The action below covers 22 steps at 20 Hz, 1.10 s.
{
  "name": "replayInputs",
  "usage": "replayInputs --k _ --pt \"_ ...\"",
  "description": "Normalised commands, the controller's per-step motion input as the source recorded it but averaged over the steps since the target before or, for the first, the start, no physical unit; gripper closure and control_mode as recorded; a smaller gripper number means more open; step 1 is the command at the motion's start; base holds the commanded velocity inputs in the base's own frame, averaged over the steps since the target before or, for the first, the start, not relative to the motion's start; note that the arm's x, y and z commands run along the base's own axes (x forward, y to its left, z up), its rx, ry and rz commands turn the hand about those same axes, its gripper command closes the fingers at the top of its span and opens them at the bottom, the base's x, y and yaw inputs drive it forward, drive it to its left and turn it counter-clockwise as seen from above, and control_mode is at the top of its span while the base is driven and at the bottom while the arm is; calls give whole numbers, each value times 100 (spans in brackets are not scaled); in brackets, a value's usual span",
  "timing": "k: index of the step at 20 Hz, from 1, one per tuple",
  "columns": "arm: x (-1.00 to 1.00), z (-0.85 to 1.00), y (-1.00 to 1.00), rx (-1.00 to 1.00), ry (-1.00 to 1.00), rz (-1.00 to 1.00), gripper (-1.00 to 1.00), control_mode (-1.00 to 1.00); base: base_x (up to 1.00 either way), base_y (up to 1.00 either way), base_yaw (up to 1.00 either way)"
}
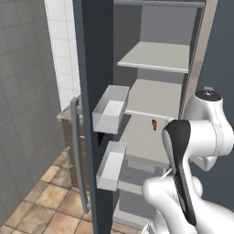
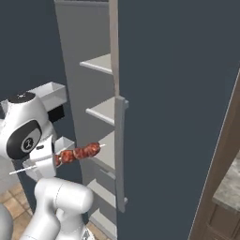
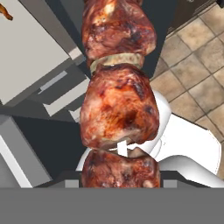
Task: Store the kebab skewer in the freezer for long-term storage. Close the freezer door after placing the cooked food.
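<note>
Kebab skewer: glossy reddish-brown chunks, pale stick.

tan tiled floor | grey tiled wall | low brown cabinet, possibly marble-topped

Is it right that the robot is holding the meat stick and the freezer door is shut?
Not quite. The gripper does hold the kebab skewer, but the freezer door is open, not shut. The left base view shows it swung out, with the pale shelves inside in plain sight.
</note>
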Motion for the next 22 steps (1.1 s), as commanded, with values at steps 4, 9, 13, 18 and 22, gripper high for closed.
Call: replayInputs --k 4,9,13,18,22 --pt "0 0 0 0 0 0 100 100 15 -4 7" --pt "0 0 0 0 0 0 100 100 16 0 7" --pt "0 0 0 0 0 0 100 100 46 0 15" --pt "0 0 0 0 0 0 100 100 16 0 11" --pt "0 0 0 0 0 0 100 100 14 0 5"
